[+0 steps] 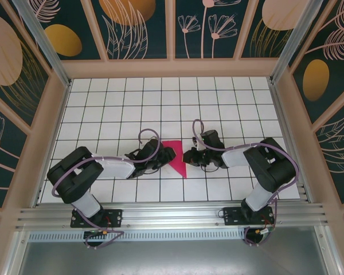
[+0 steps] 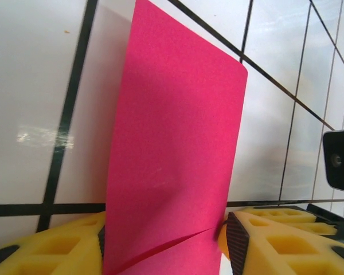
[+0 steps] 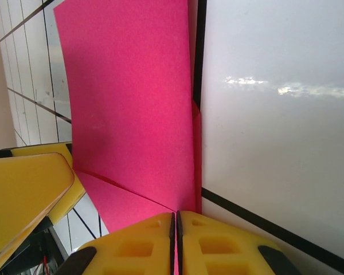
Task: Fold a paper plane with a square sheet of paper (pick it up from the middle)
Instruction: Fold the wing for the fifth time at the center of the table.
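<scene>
Pink sheet, creased to a point at one end, lies mid counter btwn both arms. R fingers are pinched shut on its folded edge. L fingers stand apart either side of it; can't tell if they press. Paper's prob. light, floppy, slides on glossy tile, crumples easily, so grip at edges, gently.
</scene>
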